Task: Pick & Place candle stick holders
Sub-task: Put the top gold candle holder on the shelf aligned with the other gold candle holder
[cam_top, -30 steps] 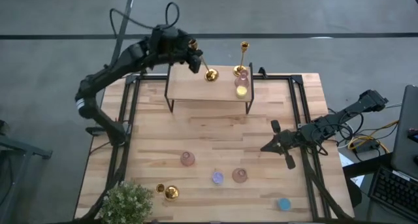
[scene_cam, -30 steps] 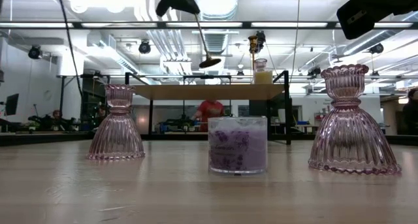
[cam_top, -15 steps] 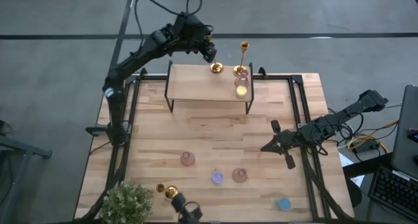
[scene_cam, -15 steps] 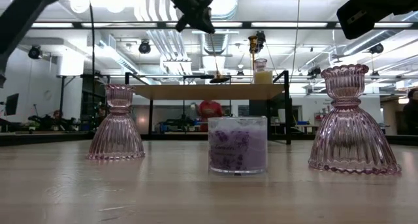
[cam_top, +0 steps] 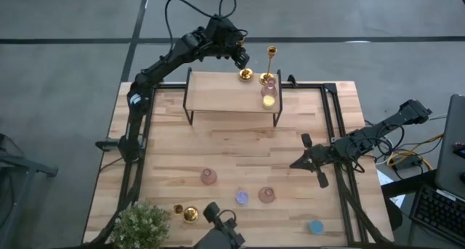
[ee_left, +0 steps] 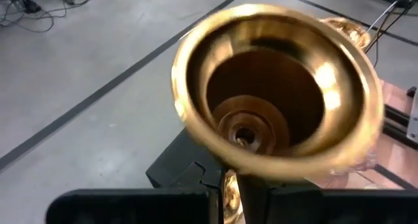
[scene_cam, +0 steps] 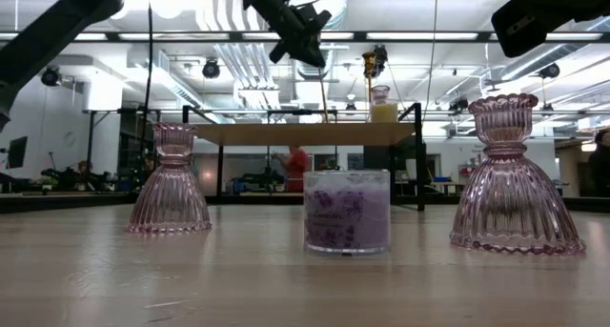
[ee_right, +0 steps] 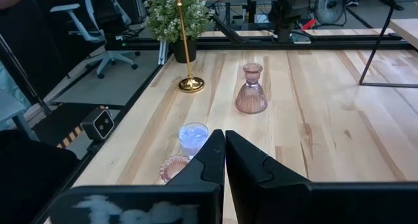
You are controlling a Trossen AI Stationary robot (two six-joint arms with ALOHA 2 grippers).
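**Carrying a gold holder across the shelf**

Sliding along the shelf's back edge, the held holder (cam_top: 245, 75) has moved rightward since a second ago, base now low over the shelf (cam_top: 218, 96) near the second holder (cam_top: 271, 64). That suggests placement is close. Its shiny candle cup fills the left wrist view, hollow inside showing. The left gripper (cam_top: 240, 58) clamps its thin stem. A third holder (cam_top: 190, 214) stands by the plant (cam_top: 142, 223). The right gripper (cam_top: 314, 164) waits over the table's right side, fingers closed on nothing.

Ceiling strip lights glare brightly behind the left tool (scene_cam: 303, 43) in the low view; in the left wrist view, the gold candle stick holder (ee_left: 277, 93) looms blurred, with glints on its rim
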